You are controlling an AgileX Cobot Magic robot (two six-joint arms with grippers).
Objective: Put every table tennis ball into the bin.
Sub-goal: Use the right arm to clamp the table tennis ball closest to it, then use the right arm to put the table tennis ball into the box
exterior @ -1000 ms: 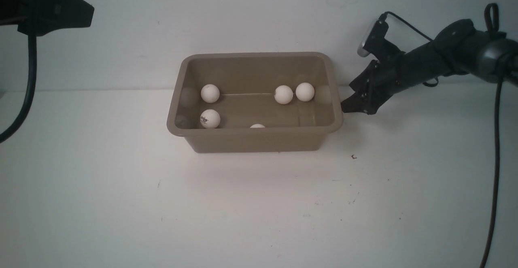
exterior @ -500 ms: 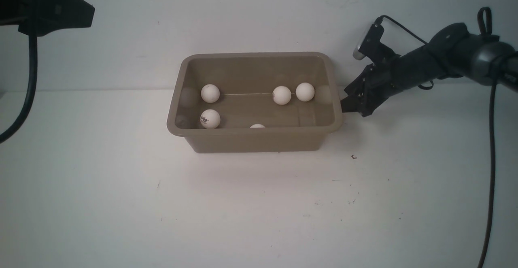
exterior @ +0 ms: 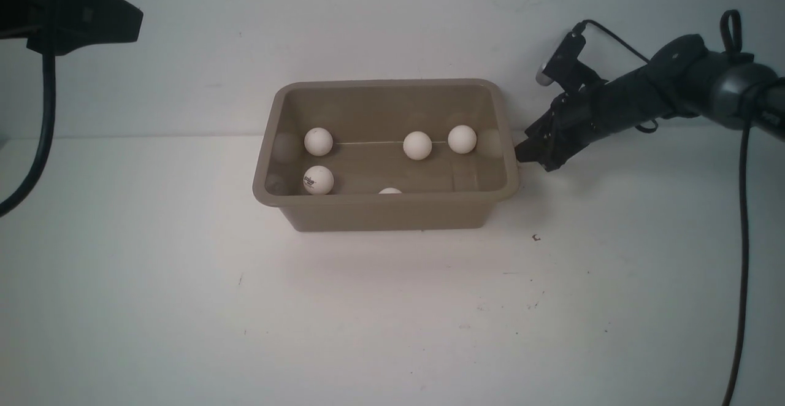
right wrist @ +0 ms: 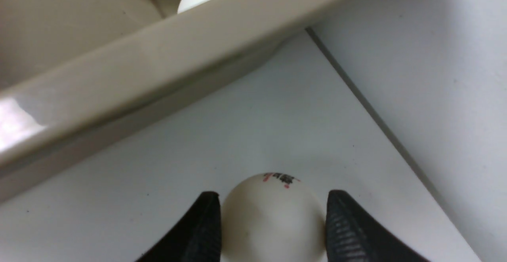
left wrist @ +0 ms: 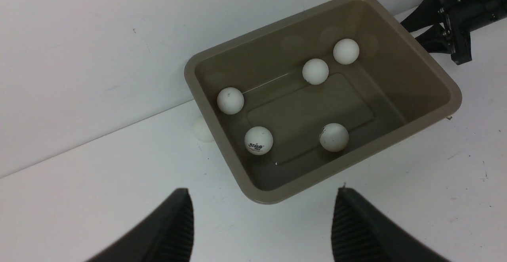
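The taupe bin [exterior: 380, 202] stands at the back of the table against the wall. Several white table tennis balls lie inside it, among them one with a logo [exterior: 318, 180] and one near the middle [exterior: 417, 145]. Just outside the bin's right wall, my right gripper [exterior: 522, 152] is low over the table. In the right wrist view the right gripper [right wrist: 272, 194] is shut on a logo-printed table tennis ball [right wrist: 273, 218], both fingers touching its sides, beside the bin's rim [right wrist: 158, 64]. My left gripper [left wrist: 263, 190] hangs open and empty, high up to the left of the bin.
The white wall stands right behind the bin. In the left wrist view a faint pale round shape [left wrist: 201, 130] shows on the table against the bin's outer left wall. Black cables [exterior: 745, 240] hang at the right and left edges.
My right gripper's fingers have come together on the ball beside the bin, and its wrist has tilted slightly. One ball inside the bin has rolled a little to the left. The left arm has not moved.
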